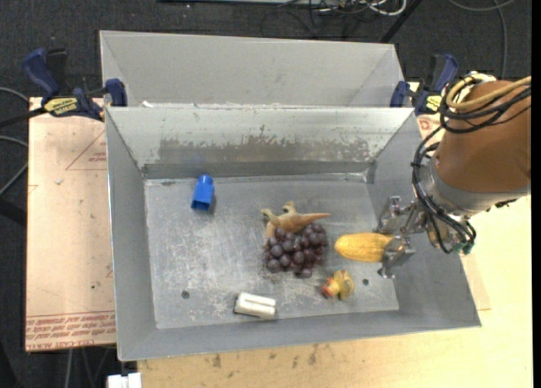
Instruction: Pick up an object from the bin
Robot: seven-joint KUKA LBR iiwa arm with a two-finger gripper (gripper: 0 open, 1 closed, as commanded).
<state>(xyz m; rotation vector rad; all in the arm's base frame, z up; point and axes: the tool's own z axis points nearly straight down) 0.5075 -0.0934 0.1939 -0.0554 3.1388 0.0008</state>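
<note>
My gripper [394, 238] hangs at the right side of the bin, its metal fingers spread apart, so it stands open with the right end of a yellow corn cob between them. The cob lies mostly left of the fingertips, its right end close to the lower finger. Below the cob sits a small yellow and red toy [337, 286]. Further left is a bunch of dark purple grapes [295, 249], with a tan dinosaur figure [292, 218] lying along its top edge.
A blue block [203, 192] lies at the back left of the floor. A white cylinder [255, 304] rests near the front wall. The arm with its orange cover and cables rises over the bin's right wall.
</note>
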